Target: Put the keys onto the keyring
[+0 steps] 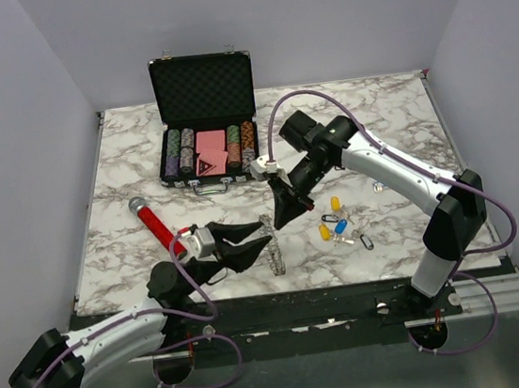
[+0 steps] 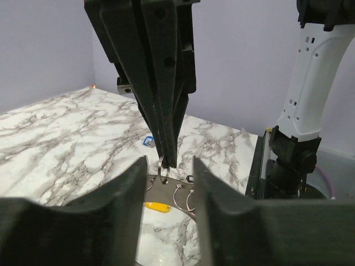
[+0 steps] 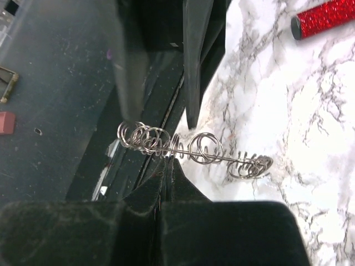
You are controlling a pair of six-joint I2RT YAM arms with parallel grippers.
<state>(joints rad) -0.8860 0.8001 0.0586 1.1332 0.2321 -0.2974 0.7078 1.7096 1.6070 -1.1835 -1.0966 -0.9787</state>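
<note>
Right arm (image 1: 398,163) bends down, jaws clamped tight on the keyring (image 3: 205,152); left arm (image 1: 116,335) lies low, jaws parted, empty. Overhead, the keys (image 1: 337,223) look small.

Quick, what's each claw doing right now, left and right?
Left claw: open, just short of the keyring.
Right claw: closed, holding the keyring.

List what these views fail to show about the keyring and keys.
- Top view: the keyring is too small to count its rings, and where the right gripper meets it is unclear.
- Left wrist view: fingers of the left gripper hide most of the keyring.
- Right wrist view: the keys lie outside the frame. The left gripper's fingers are blurred, so contact is unclear.
</note>
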